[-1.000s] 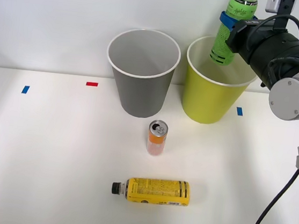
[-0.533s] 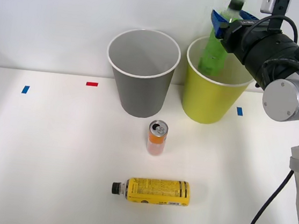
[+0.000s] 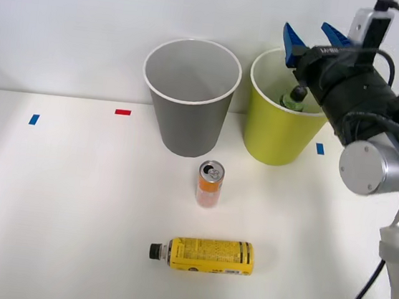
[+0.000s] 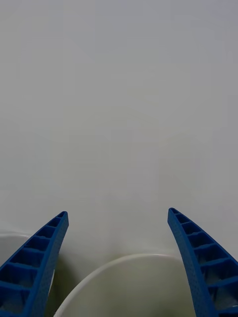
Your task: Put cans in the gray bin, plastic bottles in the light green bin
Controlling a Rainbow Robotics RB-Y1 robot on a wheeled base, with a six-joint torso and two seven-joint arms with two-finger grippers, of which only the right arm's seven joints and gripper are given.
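Right gripper: fingers spread wide, empty, above the light green bin.
Green bottle: inside that bin.
Can: upright on tabletop.
Yellow bottle: lying nearer.

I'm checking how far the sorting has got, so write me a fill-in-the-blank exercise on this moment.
1. The right pincer, above the light green bin, is ____ and holds nothing.
2. The green-label bottle is inside the ____ bin.
3. The orange can stands ____ on the table, in front of the gray bin.
4. The yellow-label bottle lies on its ____.

Missing words: open; light green; upright; side
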